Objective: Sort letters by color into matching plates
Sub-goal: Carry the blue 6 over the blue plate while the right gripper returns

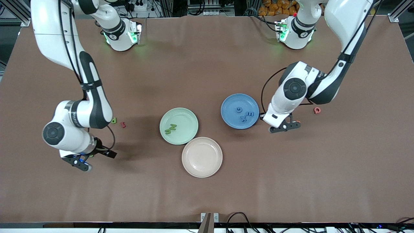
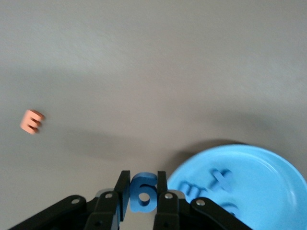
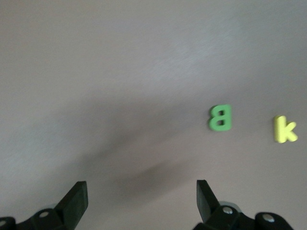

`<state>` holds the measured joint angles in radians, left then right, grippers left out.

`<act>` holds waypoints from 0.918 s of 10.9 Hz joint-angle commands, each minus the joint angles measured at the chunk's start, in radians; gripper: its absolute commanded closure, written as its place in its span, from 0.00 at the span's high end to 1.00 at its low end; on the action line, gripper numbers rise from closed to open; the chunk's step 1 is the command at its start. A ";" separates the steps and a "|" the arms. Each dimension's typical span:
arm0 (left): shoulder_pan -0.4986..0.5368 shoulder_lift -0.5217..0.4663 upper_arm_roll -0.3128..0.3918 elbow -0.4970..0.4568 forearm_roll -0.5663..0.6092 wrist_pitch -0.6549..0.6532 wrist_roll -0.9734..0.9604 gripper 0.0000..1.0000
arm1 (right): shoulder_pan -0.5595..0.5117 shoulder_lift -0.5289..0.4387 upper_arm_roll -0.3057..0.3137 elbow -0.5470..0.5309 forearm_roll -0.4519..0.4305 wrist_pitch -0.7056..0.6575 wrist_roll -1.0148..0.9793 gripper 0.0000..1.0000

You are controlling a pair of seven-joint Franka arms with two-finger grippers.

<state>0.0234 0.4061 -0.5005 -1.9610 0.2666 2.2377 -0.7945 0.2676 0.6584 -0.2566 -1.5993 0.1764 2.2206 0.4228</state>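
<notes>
Gripping a blue letter (image 2: 143,192) upright between closed fingers, the left gripper (image 1: 284,127) hangs just beside the blue plate (image 1: 230,103), at its rim toward the left arm's end; the drop lies a short way toward table centre. The left wrist view alone shows the held piece. The right gripper (image 3: 141,203), wide and empty, waits near a green letter (image 3: 220,118).

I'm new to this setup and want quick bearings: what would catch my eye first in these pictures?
Three plates cluster mid-table: the green plate holding two green letters, the blue plate holding three blue letters, and an empty beige plate nearest the front camera. The left end effector grips a blue letter beside the blue plate. The right end effector hovers open near a loose green B.
</notes>
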 commanded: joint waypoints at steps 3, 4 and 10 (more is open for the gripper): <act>-0.095 0.000 0.008 0.005 -0.087 -0.046 -0.078 0.00 | -0.164 -0.005 0.065 -0.010 -0.006 0.016 -0.055 1.00; -0.108 0.013 0.008 0.008 -0.107 -0.046 -0.097 0.00 | -0.201 -0.003 0.091 -0.010 -0.008 0.018 -0.068 1.00; -0.151 0.036 0.033 0.047 -0.127 -0.046 -0.089 1.00 | -0.286 0.044 0.149 -0.039 -0.012 0.158 -0.102 1.00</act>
<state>-0.1092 0.4362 -0.4889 -1.9466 0.1510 2.2064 -0.8848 0.0053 0.6792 -0.1336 -1.6190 0.1765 2.3124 0.3283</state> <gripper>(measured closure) 0.344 0.000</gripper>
